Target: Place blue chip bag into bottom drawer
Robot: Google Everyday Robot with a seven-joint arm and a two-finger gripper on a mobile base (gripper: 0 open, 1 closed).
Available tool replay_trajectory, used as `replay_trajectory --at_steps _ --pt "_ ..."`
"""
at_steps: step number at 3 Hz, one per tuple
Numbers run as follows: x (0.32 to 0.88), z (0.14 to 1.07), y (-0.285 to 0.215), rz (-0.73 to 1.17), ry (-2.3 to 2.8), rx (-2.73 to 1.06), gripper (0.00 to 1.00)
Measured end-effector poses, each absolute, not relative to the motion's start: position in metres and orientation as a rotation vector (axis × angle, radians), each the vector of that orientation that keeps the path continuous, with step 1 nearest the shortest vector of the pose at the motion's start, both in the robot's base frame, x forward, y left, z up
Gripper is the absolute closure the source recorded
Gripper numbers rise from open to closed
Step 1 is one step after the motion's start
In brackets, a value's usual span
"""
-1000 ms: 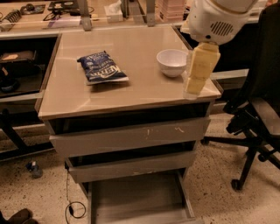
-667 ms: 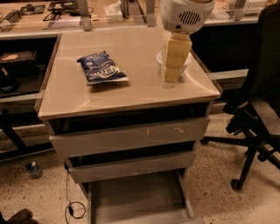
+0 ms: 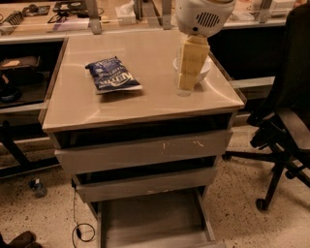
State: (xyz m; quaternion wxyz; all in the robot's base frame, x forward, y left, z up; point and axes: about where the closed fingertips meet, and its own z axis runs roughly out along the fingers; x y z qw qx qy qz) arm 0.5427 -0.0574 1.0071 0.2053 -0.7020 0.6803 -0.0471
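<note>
The blue chip bag (image 3: 112, 74) lies flat on the left half of the beige cabinet top (image 3: 140, 104), dark blue with white lettering. My gripper (image 3: 187, 83) hangs from the white arm head (image 3: 203, 14) over the right part of the top, right in front of the white bowl (image 3: 207, 69), well to the right of the bag and holding nothing. The bottom drawer (image 3: 150, 220) is pulled out at floor level, a shallow grey tray with nothing in it. The two drawers above it are slightly out.
A black office chair (image 3: 286, 126) stands close to the cabinet's right side. A dark shelf unit (image 3: 19, 77) stands on the left. A cable (image 3: 81, 231) lies on the speckled floor by the drawer's left front. A cluttered bench (image 3: 72, 14) runs behind.
My gripper has moved left from the cabinet top's right edge to just in front of the white bowl. The bag and the drawers have not moved.
</note>
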Motion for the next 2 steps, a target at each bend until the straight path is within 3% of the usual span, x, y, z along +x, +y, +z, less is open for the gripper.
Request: replay_trajectory --at_steps 1,2 --pt "0.5999 1.0002 -0.0199 -0.104 1.837 -1.968 0.00" --pt "0.6093 0.9993 -0.0162 -0.110 1.819 -1.977 0.00"
